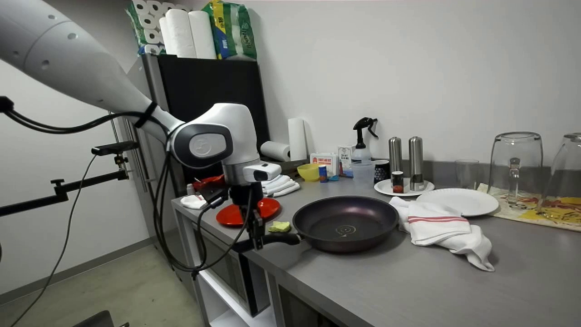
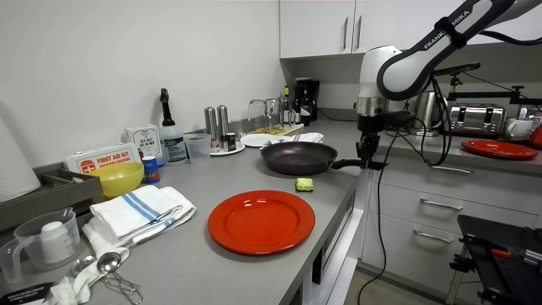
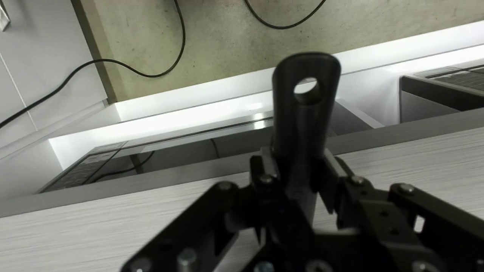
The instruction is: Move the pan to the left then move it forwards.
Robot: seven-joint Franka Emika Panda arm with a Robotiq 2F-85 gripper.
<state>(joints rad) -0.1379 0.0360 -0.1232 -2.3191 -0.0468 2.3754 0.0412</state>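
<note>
1. The pan sits flat on the gray counter, in the middle of the frame in an exterior view. Its handle points left. The gripper hangs down and pinches that handle, I think because the handle is thin enough to grab and the round part is too wide. The round part is to the right of the gripper. A white towel lies at the pan's right side; I can't tell if they touch.

2. In an exterior view, the pan is near the middle and the gripper is to its right. A yellow sponge sits just below the pan in the frame, with a red plate lower down. If the pan slides down the frame, it could bump the sponge.

3. In the wrist view, the gripper is at the bottom. Its fingers squeeze the handle, one on each side. The handle's end, with a hole, pokes up past them, beyond the counter's edge. Maybe that spare bit is left so the handle won't slip out. The round part does not show here.
</note>
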